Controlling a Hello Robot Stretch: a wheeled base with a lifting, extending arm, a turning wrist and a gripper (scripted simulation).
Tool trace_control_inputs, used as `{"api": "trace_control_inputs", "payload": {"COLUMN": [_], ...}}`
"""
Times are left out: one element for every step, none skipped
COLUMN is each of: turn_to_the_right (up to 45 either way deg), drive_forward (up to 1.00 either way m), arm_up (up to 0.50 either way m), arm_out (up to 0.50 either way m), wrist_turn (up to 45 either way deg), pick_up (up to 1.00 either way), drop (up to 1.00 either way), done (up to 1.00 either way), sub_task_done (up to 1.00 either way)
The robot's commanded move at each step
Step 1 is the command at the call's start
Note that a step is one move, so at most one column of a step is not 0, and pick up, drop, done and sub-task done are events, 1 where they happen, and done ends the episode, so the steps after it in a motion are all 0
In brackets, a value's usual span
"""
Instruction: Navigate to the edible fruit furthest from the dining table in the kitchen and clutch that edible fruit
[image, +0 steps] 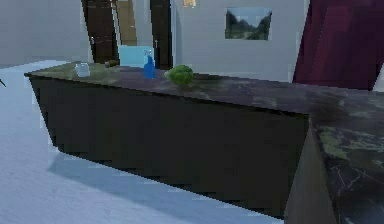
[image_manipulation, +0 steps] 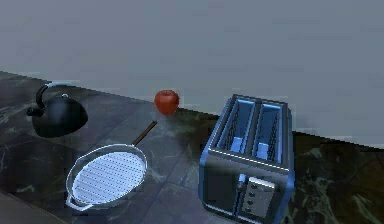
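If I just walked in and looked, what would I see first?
The little red fruit pops out first, on the dark counter near the wall in the arm side view, with a black kettle to its left and a shiny toaster to its right. A round pan lies in front of it. In the forward view, a blue bottle stands on a long counter, and a dark red curtain hangs at the right.

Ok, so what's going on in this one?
The robot stands beside a dark stone counter. On it a red round fruit sits far back, between a black kettle and a toaster, with a pan in front. Ahead, a long counter carries a blue bottle and a green leafy thing.
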Motion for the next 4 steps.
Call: {"api": "trace_control_inputs", "payload": {"turn_to_the_right": [0.0,0.0,0.0,0.0], "drive_forward": [0.0,0.0,0.0,0.0], "arm_up": [0.5,0.38,0.0,0.0], "arm_out": [0.0,0.0,0.46,0.0], "wrist_turn": [0.0,0.0,0.0,45.0], "pick_up": [0.0,0.0,0.0,0.0], "drop": [0.0,0.0,0.0,0.0], "done": [0.0,0.0,0.0,0.0], "sub_task_done": [0.0,0.0,0.0,0.0]}}
